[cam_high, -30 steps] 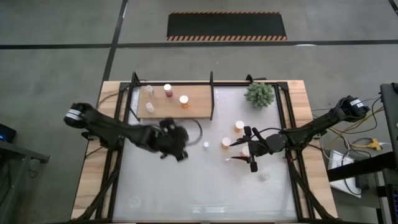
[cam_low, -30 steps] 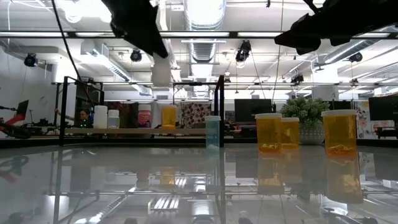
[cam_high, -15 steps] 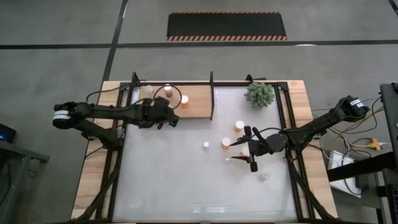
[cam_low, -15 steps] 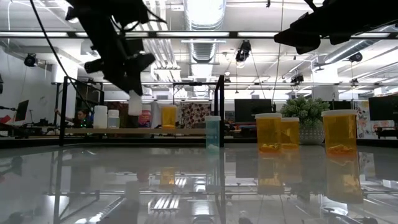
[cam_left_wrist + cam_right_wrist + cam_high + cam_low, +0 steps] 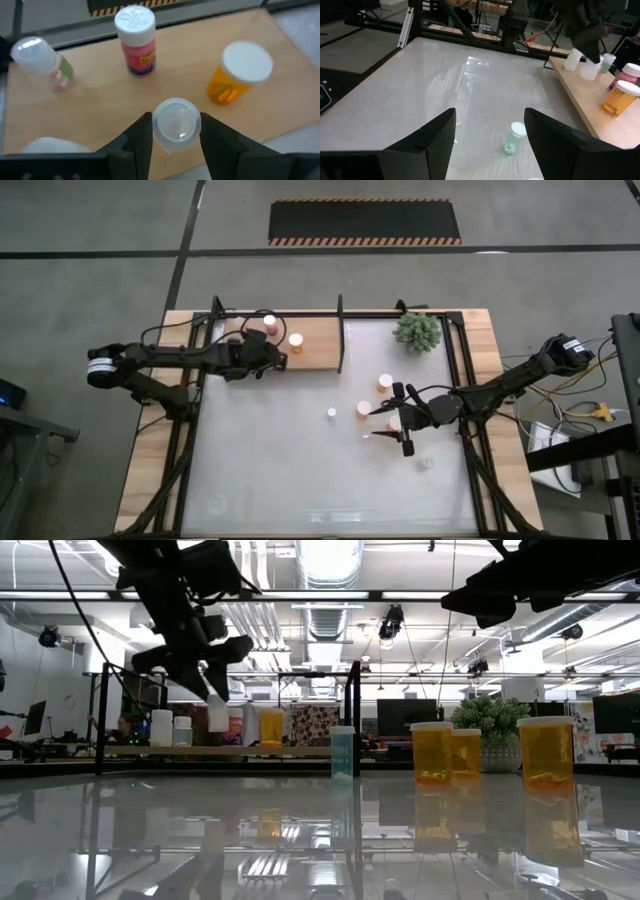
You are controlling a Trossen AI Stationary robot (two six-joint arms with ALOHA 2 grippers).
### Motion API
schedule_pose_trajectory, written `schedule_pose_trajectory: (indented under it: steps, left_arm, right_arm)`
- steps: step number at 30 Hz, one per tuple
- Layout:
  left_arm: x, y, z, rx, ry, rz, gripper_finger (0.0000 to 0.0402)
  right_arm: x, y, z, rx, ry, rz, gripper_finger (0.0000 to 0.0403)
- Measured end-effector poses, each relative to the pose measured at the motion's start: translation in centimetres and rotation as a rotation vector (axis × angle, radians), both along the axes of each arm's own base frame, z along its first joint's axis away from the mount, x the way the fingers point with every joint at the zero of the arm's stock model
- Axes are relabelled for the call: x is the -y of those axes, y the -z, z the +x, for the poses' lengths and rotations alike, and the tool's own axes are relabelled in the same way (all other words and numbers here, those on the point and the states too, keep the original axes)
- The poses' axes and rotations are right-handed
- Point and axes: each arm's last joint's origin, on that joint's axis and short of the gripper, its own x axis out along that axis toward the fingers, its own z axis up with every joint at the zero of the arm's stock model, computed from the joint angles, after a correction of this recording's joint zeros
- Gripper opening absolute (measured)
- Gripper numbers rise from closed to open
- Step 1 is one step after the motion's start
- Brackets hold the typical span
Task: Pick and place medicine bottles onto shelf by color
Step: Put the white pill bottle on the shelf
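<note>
The scene is lit evenly from above by bright ceiling lamps point(image 5: 325, 555), blown out white in the low view. Their glare is mirrored in streaks across the glossy table point(image 5: 300, 840), where bottles are reflected below themselves. Against the lamps both arms are reduced to dark silhouettes. Soft blur is seen near the shelf point(image 5: 90, 115) edges.

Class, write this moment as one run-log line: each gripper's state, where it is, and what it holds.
left gripper: shut on white-capped bottle, over shelf | right gripper: open, empty, over table near orange bottles | shelf also holds pink bottle, orange bottle
</note>
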Motion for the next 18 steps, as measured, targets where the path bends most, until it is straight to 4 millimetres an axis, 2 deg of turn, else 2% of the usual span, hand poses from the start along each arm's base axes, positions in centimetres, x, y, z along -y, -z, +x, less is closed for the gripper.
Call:
schedule_pose_trajectory:
  steps: [9, 18]
  left_arm:
    - [-0.1, 1.1, -0.6, 0.022, -0.069, -0.038, 0.0123]
    - [-0.1, 2.2, -0.2, 0.001, -0.075, -0.068, 0.0123]
  right_arm:
    - [0.0, 0.0, 0.0, -0.001, 0.002, 0.006, 0.0226]
    - [0.0, 0.0, 0.0, -0.006, 0.002, 0.006, 0.0226]
